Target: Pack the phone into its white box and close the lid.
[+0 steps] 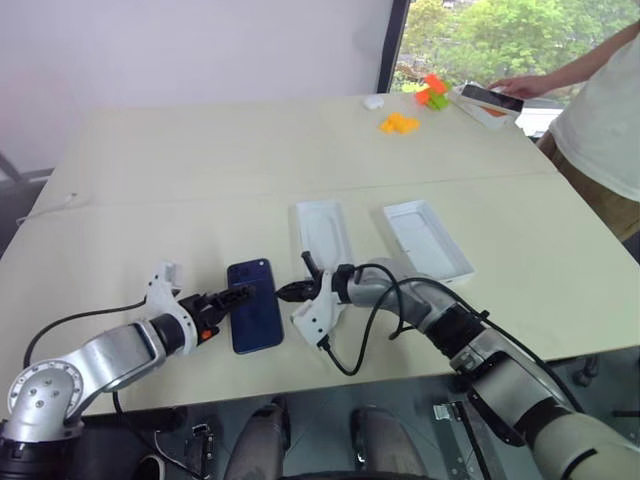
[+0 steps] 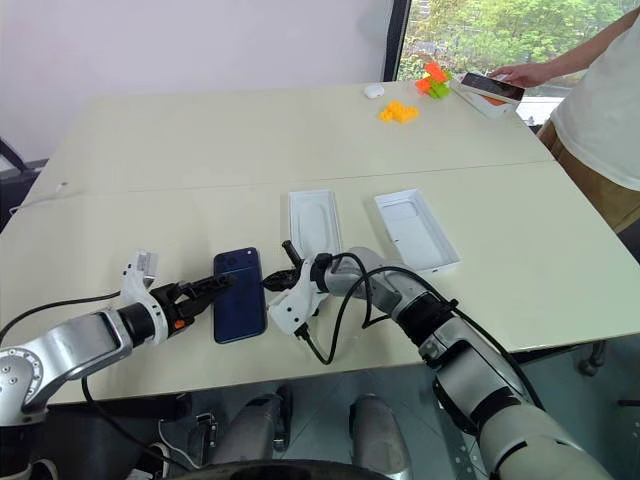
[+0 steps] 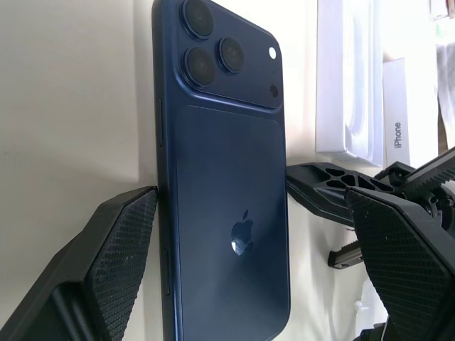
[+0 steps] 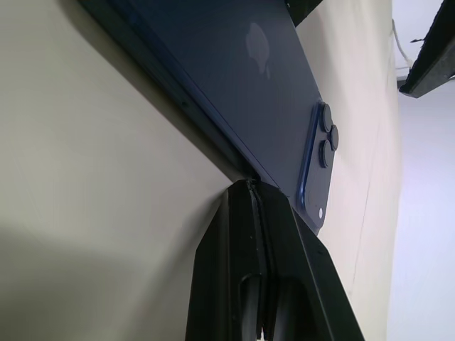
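Now we see phone point(image 1: 254, 305) lying back-up on table point(image 1: 200, 160), near front edge. Left gripper point(image 1: 246, 292) spread wide, fingers point(image 3: 106, 263) straddling phone's long sides. Right gripper point(image 1: 285, 292) pinched shut on nothing, tip against phone's right edge. Beyond, two white trays side by side: nearer point(image 1: 323, 236), then point(image 1: 427, 241); can't tell which is box, which lid. Far corner: person's hand point(image 2: 520, 74) by another phone point(image 2: 491, 87), orange blocks point(image 1: 399, 123).

Office-like room: wide cream table point(image 1: 300, 150), big window point(image 1: 510, 40).
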